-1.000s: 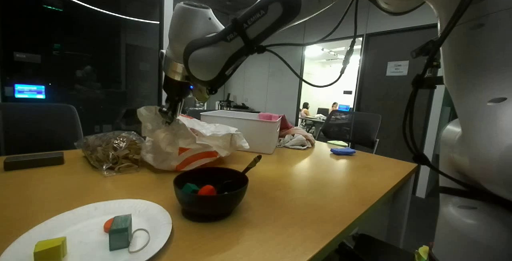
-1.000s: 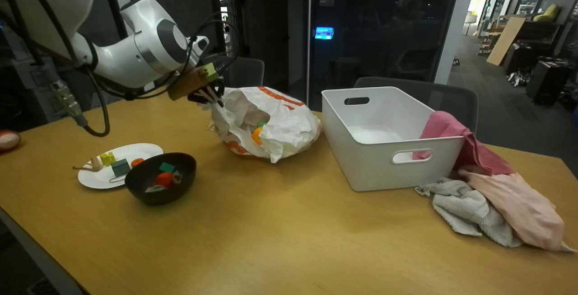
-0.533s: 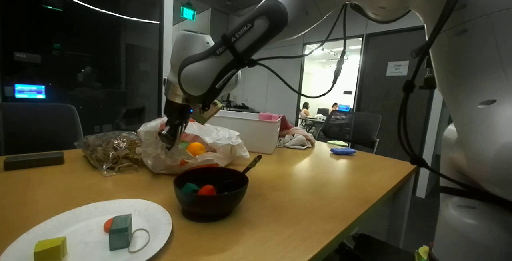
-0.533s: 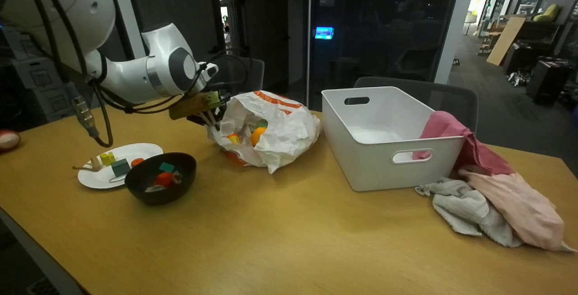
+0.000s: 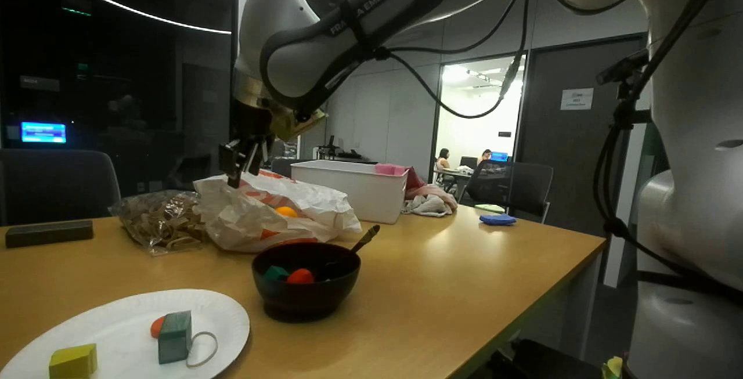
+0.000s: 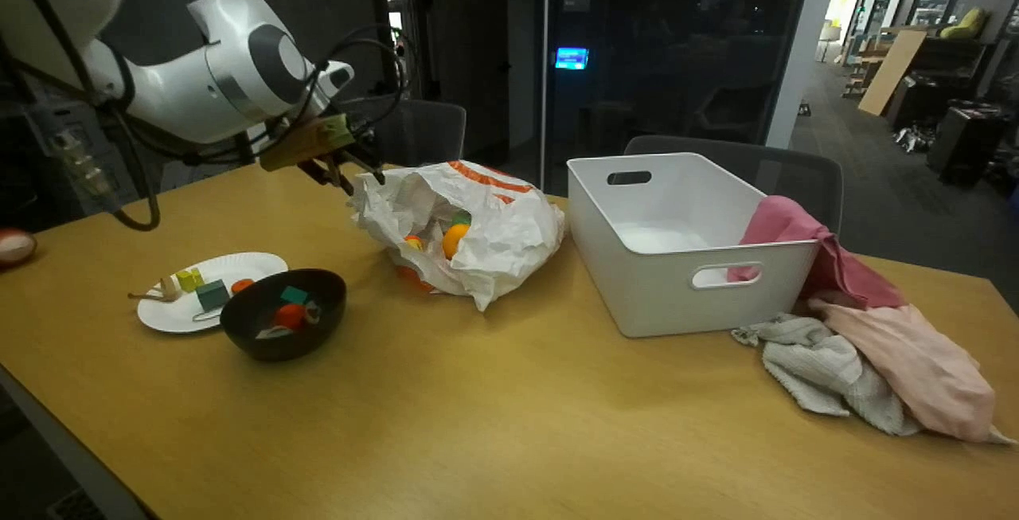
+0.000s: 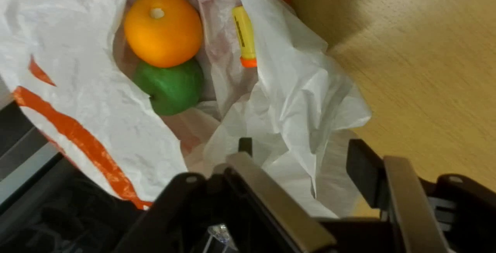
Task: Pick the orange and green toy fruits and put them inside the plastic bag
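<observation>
End effector (image 7: 300, 150) higher than before, jaws parted, empty, likely freeing plastic bag (image 6: 505, 225); inside, wrist view, orange fruit (image 7: 164, 32) at twelve o'clock from green fruit (image 7: 172, 88), presumably stowed.

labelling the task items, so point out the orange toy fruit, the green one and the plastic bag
Orange toy fruit (image 7: 164, 32), wrist view: rounded surface below its pale spot.
Green toy fruit (image 7: 172, 86), wrist view: middle of its visible surface.
Plastic bag (image 6: 513, 237), in an exterior view: white outer wall beside the opening.

The end effector (image 7: 303, 159) points down, perhaps tilted, fingers (image 7: 364, 173) apart.
</observation>
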Robot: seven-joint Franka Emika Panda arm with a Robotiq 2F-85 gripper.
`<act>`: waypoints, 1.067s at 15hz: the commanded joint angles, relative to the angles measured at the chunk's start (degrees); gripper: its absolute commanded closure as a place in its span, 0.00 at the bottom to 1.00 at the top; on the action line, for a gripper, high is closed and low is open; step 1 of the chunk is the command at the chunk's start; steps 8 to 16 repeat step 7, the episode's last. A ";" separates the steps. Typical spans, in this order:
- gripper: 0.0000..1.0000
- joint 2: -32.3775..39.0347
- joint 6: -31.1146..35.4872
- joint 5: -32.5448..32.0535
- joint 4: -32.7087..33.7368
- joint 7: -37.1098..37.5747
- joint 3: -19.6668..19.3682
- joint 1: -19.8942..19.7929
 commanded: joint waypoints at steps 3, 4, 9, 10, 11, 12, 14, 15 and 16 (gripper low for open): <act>0.00 -7.64 -14.79 -1.32 -0.76 6.23 2.05 -0.04; 0.00 -8.40 -15.96 2.84 -1.13 3.22 2.61 -0.66; 0.00 -7.12 -15.51 1.49 -0.33 4.34 2.93 -0.87; 0.00 -7.12 -15.51 1.49 -0.33 4.34 2.93 -0.87; 0.00 -7.12 -15.51 1.49 -0.33 4.34 2.93 -0.87; 0.00 -7.12 -15.51 1.49 -0.33 4.34 2.93 -0.87; 0.00 -7.12 -15.51 1.49 -0.33 4.34 2.93 -0.87; 0.00 -7.12 -15.51 1.49 -0.33 4.34 2.93 -0.87; 0.00 -7.12 -15.51 1.49 -0.33 4.34 2.93 -0.87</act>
